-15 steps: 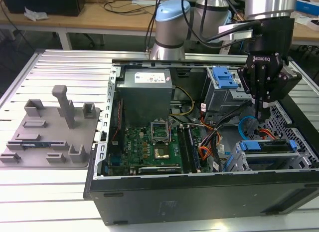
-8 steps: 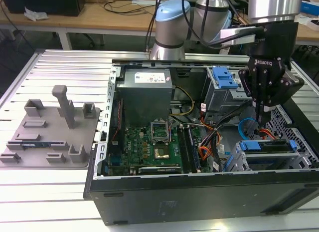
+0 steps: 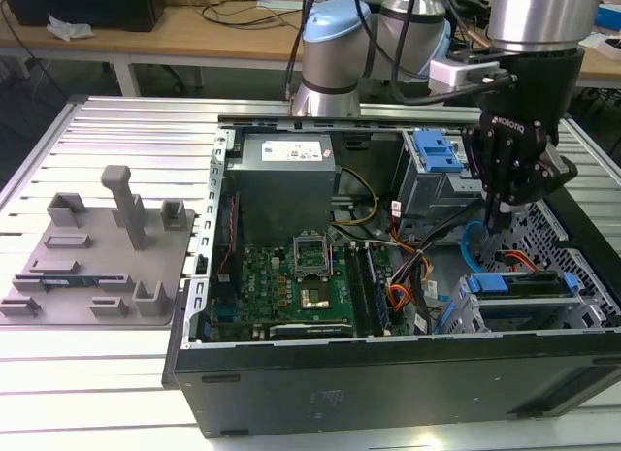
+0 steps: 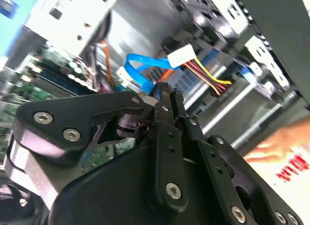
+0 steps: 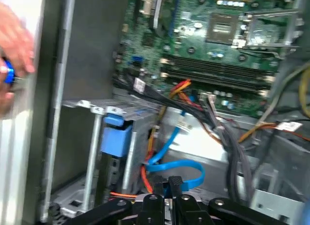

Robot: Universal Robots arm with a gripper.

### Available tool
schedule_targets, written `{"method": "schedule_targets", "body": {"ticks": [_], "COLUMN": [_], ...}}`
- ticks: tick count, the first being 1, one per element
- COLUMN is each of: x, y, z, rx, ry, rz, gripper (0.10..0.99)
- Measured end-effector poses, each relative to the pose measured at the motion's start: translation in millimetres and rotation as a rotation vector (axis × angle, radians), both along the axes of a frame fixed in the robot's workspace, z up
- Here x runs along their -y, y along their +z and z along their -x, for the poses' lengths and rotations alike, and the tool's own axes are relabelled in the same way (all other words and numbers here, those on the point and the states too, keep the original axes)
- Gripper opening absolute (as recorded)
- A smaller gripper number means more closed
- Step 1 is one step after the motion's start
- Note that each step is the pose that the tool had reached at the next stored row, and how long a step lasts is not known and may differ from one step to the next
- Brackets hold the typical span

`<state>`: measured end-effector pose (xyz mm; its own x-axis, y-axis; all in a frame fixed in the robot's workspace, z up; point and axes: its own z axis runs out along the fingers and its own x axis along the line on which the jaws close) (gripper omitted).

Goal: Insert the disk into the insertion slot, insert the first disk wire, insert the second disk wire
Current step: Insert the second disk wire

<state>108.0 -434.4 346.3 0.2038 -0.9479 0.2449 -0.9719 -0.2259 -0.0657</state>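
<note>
The disk (image 3: 514, 282), seen by its blue caddy edge, sits inside the insertion slot (image 3: 505, 315) at the case's front corner on the exterior view's right. In the first wrist view the caddy (image 5: 116, 140) shows between the bay's grey rails. My gripper (image 3: 496, 218) hangs just above and behind that bay. Its fingers (image 4: 164, 97) are shut on the end of a flat blue disk wire (image 4: 138, 70), which loops away below them (image 5: 181, 164). A white plug (image 4: 181, 55) on yellow, red and black wires lies close beyond the fingertips.
The open computer case holds a green motherboard (image 3: 291, 276), a grey power supply (image 3: 286, 175) and a taller cage with a blue latch (image 3: 437, 155). Loose cable bundles (image 5: 213, 118) cross the middle. A person's hand (image 5: 12, 41) is outside the case wall. A grey fixture plate (image 3: 97, 257) lies on the exterior view's left.
</note>
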Motion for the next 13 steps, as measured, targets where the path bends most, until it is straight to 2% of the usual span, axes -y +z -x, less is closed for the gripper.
{"method": "schedule_targets", "body": {"ticks": [4,8,13], "x": [0.1,0.3,0.3], "y": [0.0,-0.4,-0.8], "z": [-0.2,-0.2,-0.3], "rx": [-0.0009,-0.0075,-0.0104], "ry": [-0.007,-0.038,-0.077], "rz": [-0.002,-0.007,-0.011], "gripper": [0.161,0.161,0.161]}}
